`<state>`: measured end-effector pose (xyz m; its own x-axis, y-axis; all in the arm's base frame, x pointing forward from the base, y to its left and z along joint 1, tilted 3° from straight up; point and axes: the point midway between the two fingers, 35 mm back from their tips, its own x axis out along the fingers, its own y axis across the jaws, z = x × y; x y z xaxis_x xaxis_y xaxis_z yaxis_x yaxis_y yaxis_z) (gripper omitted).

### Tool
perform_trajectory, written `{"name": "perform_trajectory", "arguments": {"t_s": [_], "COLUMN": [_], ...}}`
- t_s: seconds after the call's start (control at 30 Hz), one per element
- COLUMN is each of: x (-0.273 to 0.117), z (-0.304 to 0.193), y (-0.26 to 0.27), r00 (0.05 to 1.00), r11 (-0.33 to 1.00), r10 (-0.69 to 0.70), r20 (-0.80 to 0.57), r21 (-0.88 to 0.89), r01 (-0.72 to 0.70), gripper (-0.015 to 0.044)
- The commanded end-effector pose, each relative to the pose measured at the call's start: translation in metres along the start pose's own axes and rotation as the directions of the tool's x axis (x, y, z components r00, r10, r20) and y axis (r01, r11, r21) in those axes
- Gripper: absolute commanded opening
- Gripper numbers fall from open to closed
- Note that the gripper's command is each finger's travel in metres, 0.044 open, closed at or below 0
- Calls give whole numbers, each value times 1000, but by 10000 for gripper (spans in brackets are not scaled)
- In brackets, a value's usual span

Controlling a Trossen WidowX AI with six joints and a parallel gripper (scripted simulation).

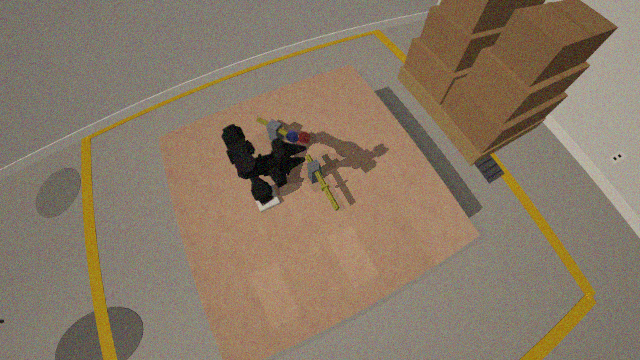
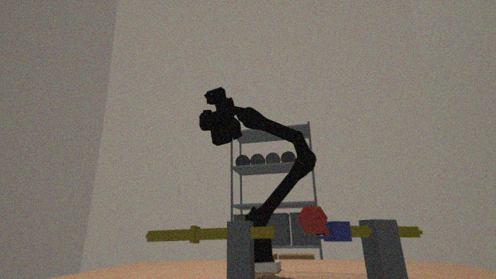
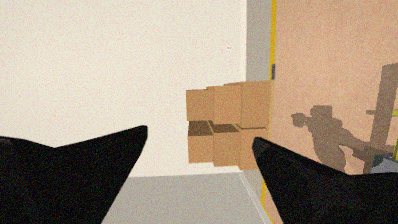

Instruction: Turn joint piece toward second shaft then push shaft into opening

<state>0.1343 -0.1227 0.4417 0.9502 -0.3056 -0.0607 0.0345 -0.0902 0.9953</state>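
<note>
The joint piece has a red end (image 1: pixel 304 137) (image 2: pixel 313 220) and a blue part (image 1: pixel 292 136) (image 2: pixel 339 231) on the first yellow shaft (image 1: pixel 262 121) (image 2: pixel 361 232), which runs through a grey block (image 1: pixel 274 130) (image 2: pixel 381 248). The red end is turned off the shaft's line; its opening cannot be made out. The second yellow shaft (image 1: pixel 330 195) (image 2: pixel 170 235), with a collar, runs through the other grey block (image 1: pixel 314 171) (image 2: pixel 240 248). Its inner end stands apart from the red end. My gripper (image 1: pixel 305 153) (image 3: pixel 201 137) is open and empty, raised well above both shafts.
Stacked brown boxes (image 1: pixel 480 100) (image 3: pixel 227 145) stand beyond the tan work surface (image 1: pixel 400 200) (image 3: pixel 320 50). A grey shelf rack (image 2: pixel 271 168) stands behind the arm. The arm's shadow falls near the second shaft.
</note>
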Motion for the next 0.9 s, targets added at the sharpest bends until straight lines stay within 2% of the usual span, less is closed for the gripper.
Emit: {"name": "perform_trajectory", "arguments": {"t_s": [0.0,0.03,0.87], "x": [0,0,66], "z": [0,0,11], "y": [0,0,-20], "r00": [1000,1000,958], "r11": [1000,1000,973], "r10": [0,0,-229], "r20": [0,0,-172], "r21": [0,0,-64], "r01": [0,0,221], "gripper": [426,440,440]}}
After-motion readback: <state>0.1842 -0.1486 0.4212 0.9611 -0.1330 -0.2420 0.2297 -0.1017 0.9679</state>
